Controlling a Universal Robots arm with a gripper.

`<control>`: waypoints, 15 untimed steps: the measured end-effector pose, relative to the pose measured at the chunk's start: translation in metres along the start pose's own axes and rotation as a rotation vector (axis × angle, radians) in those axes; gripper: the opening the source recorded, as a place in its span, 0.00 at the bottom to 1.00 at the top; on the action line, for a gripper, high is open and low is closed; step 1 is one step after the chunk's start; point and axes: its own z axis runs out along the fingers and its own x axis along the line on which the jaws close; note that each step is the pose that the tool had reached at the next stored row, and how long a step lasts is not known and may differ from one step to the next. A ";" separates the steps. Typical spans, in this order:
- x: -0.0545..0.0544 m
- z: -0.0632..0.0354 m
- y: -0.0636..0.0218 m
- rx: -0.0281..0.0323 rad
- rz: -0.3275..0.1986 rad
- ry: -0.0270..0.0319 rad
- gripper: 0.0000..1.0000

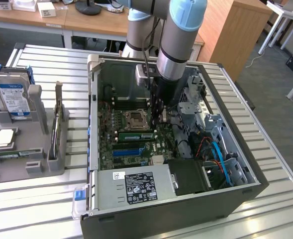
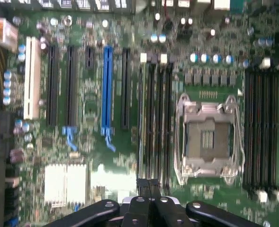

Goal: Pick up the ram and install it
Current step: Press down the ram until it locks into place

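Observation:
A long green ram [image 1: 135, 135] stands on edge in a memory slot beside the open processor socket [image 1: 135, 119] on the motherboard. In the wrist view the ram [image 2: 141, 118] fills the slot furthest from the socket [image 2: 208, 139] in that bank. My gripper [image 1: 159, 119] reaches down into the open computer case, just above the end of these slots. Its two black fingertips [image 2: 148, 182] are pressed together, shut, with nothing visible between them. They hover over the near end of the slot bank, close to the ram's end.
The case wall [image 1: 92, 114] and the drive cage [image 1: 213, 129] with blue and orange cables hem in the board. The power supply [image 1: 136, 186] fills the front. On the exterior view's left, a grey rack [image 1: 32, 149] holds a hard drive [image 1: 12, 97], a processor chip [image 1: 2, 138] and another green stick [image 1: 14, 155].

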 end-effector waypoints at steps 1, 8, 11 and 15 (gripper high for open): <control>0.000 0.0001 0.0043 0.0005 0.000 -0.0001 0.11; 0.000 0.0009 0.0341 0.0038 0.000 0.0000 0.11; 0.000 0.0012 0.0471 0.0049 0.000 0.0000 0.11; 0.000 0.0016 0.0623 0.0052 0.000 0.0000 0.11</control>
